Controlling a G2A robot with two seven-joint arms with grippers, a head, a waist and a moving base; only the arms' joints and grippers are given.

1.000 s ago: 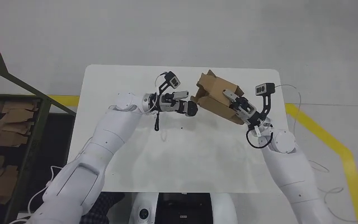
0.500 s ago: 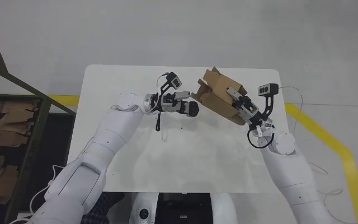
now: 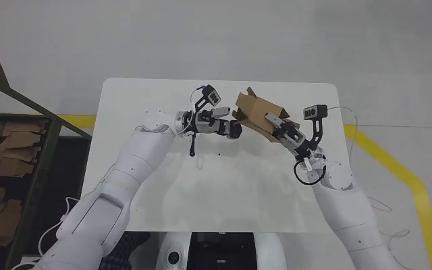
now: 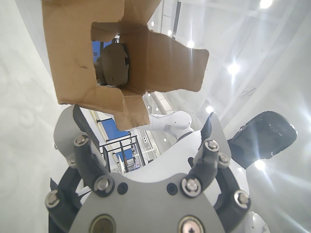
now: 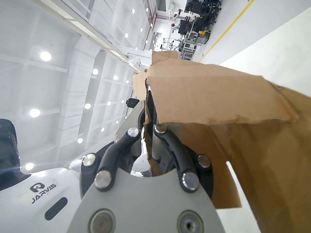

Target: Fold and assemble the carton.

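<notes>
- Off the left edge of the white tabletop (image 3: 135, 101), down on the floor: a dark crate (image 3: 23, 145) stacked with flat brown cardboard sheets.
- Over the far half of the tabletop, roughly midway between its left and right edges: the left gripper (image 3: 234, 129), aimed at the carton's left end. Seen from the left wrist, the same gripper (image 4: 143, 112) spread wide, with nothing between its fingers (image 4: 81, 122). Tips just short of the nearest flap; contact impossible to judge.
- Just to the right, lifted off the tabletop, nearer the far edge and right of centre: the carton (image 3: 260, 108), tilted. From the left wrist, the carton (image 4: 70, 49) an open brown tube, its ragged end flaps splayed outward and none folded shut.
- At the carton's right end: the right gripper (image 3: 280, 125), clamped on the carton's wall. From the right wrist, this gripper (image 5: 148, 124) pinched tight on a thin torn cardboard edge, a broad brown panel (image 5: 211, 98) running away from the pinch.
- Beyond the tabletop's right edge: a yellow line (image 3: 385, 160) slanting across the grey floor.
</notes>
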